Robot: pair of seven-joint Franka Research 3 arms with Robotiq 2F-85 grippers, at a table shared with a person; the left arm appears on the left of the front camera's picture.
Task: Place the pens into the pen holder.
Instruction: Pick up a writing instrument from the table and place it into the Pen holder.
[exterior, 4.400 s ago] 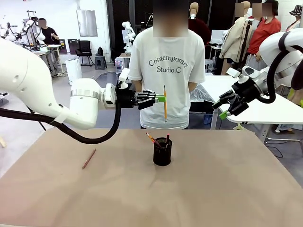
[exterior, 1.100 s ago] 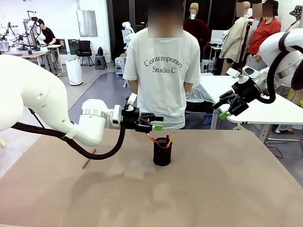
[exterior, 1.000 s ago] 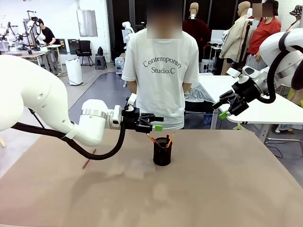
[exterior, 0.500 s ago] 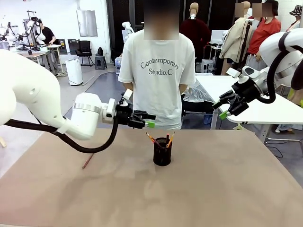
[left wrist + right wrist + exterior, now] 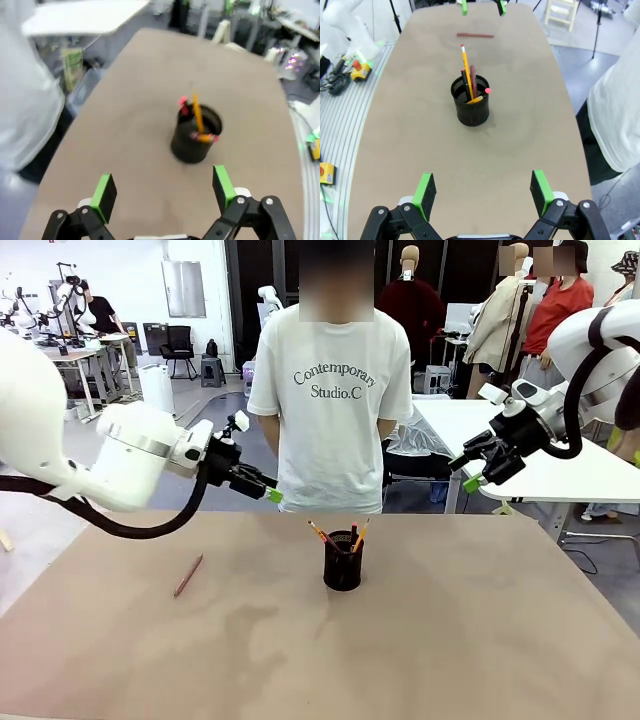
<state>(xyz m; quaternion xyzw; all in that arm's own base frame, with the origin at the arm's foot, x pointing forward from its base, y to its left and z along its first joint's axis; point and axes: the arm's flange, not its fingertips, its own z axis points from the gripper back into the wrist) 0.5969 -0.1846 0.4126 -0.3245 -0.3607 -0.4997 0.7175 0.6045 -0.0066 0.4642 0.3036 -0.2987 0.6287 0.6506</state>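
well, one pen (image 5: 188, 575) lies loose on the bench (image 5: 480, 640) at left of centre in the front view, well apart from the holder (image 5: 342, 562), which stands mid-frame with several pens (image 5: 352, 534) leaning out of it. the left end effector (image 5: 272, 496) hangs above the bench at upper left of middle, and its wrist view shows the jaws wide and empty. the right end effector (image 5: 470, 480) hangs at upper right, high above the bench, also wide and empty.

risks, as i judge them: the loose pen is thin and lies flat, so a pinch landing slightly off its line could roll it away or skid over it. coming down too low would drive the tips into the bench. gripped near one end, it may swing and miss the rim. the pens in the holder lean across its mouth, so one dropped onto them could bounce out or tip the light cup.

hard to make out: the left wrist view is blurred, and the pens there read as orange and red smears, so i cannot count them surely. in the front view the left end effector is seen nearly edge-on, which hides its gap. the loose pen sits small at top centre of the right wrist view.
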